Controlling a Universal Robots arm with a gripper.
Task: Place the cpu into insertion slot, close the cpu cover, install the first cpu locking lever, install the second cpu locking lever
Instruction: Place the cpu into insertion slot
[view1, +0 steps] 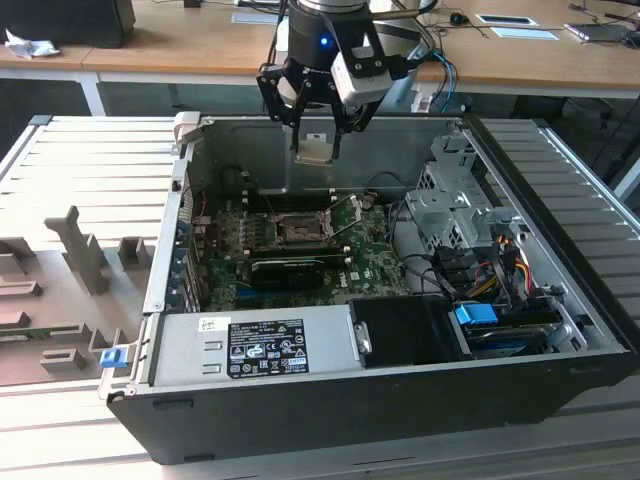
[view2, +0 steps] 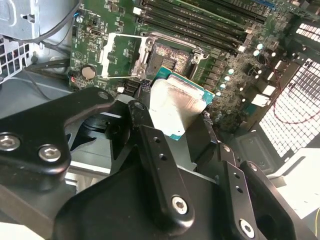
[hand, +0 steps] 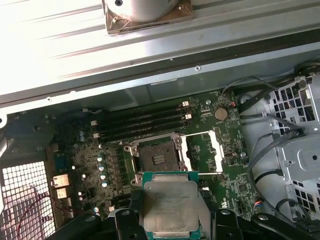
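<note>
In the exterior view's upper centre, fingers (view1: 296, 125) are gripping the cpu (view1: 315, 149) above the insertion slot (view1: 297, 228); a tilted descent risks jamming.

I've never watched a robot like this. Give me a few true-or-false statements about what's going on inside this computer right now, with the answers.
1. The hand grips the cpu. True.
2. The cpu sits in the insertion slot. False: the slot is empty, and the cpu hangs above the board.
3. The cpu cover is shut over the slot. False: it is swung open beside the slot.
4. The computer case lies open, with its green circuit board exposed. True.
</note>
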